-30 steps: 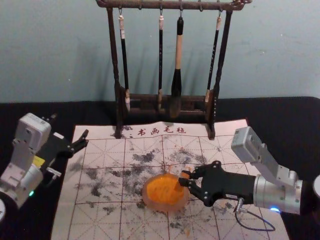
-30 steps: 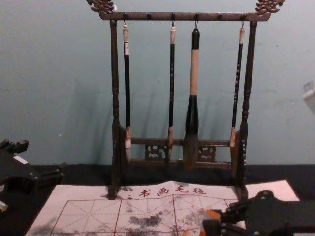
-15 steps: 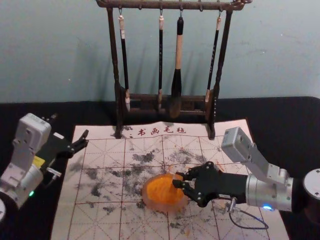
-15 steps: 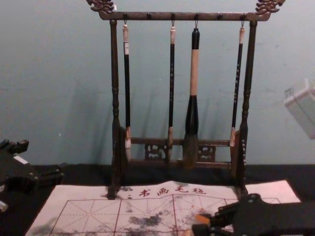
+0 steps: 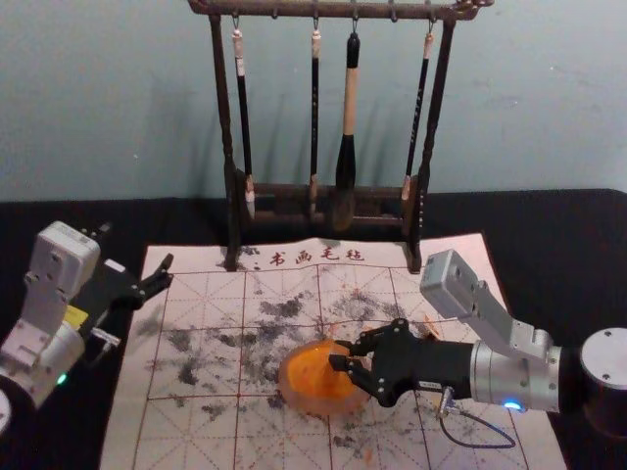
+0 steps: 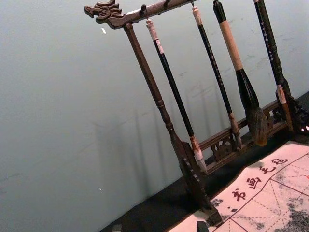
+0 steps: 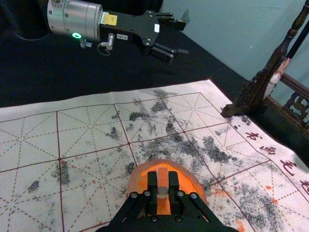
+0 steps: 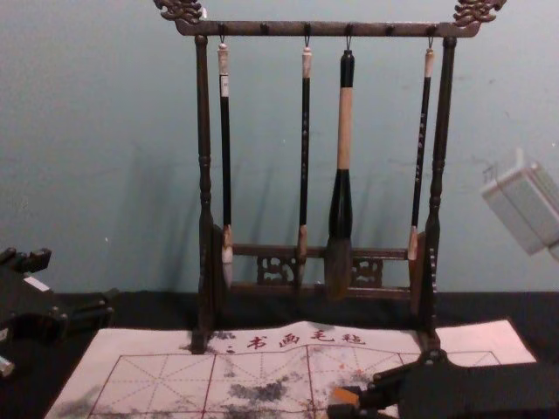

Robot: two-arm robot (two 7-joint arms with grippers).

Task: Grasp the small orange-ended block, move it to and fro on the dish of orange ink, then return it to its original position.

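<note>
On the mat (image 5: 186, 431), the dish (image 5: 292, 396) holds orange ink (image 5: 308, 374). The small block (image 7: 162, 177) is over the middle of this ink, and the right gripper (image 7: 163, 186), coming from the right, has its fingers closed firmly on it. For good inking, the block should press lightly and evenly, with short strokes inside the dish. Farther left, the left gripper (image 7: 184, 37) is parked, fingers spread. At the far side stands the brush rack (image 5: 333, 11).

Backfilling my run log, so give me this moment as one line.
right gripper: shut on block, over ink dish | left gripper: open, idle at mat's left edge | ink contact: unclear | return: not yet
</note>
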